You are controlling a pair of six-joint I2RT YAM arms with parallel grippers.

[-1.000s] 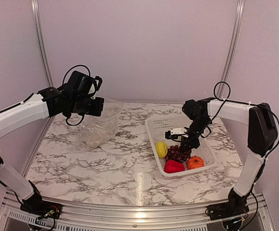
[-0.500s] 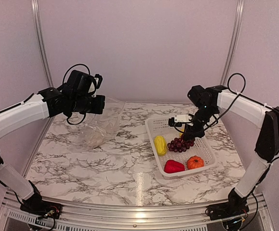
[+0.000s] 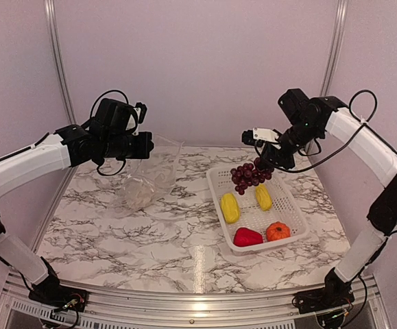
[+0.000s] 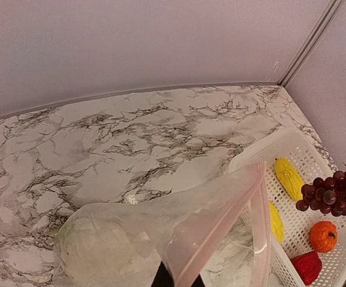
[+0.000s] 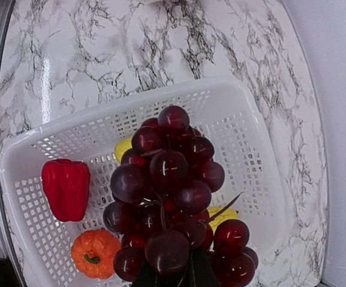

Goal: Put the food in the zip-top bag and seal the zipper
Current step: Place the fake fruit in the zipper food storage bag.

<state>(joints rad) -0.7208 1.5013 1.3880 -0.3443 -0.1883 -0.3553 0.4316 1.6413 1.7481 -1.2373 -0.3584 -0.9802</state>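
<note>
My right gripper (image 3: 265, 162) is shut on the dark purple grapes (image 3: 249, 176) and holds the bunch in the air above the far-left part of the white basket (image 3: 215, 184); the grapes fill the right wrist view (image 5: 173, 197). My left gripper (image 3: 145, 145) is shut on the mouth edge of the clear zip-top bag (image 3: 147, 181) and holds it lifted and open, its zipper (image 4: 220, 224) running up to the right. The white cauliflower (image 4: 95, 251) lies inside the bag. Two yellow pieces (image 3: 230, 207), the red pepper (image 3: 247, 237) and the orange fruit (image 3: 278, 232) lie in the basket.
The basket stands at the right of the marble table (image 3: 150, 240). Metal frame posts (image 3: 55, 62) rise at the back corners against the pale walls. The table's near edge has a metal rail (image 3: 184, 301).
My right gripper has lifted the grapes out of the basket and carried them up and towards the back left. The second yellow piece now shows. The left arm and bag have barely moved.
</note>
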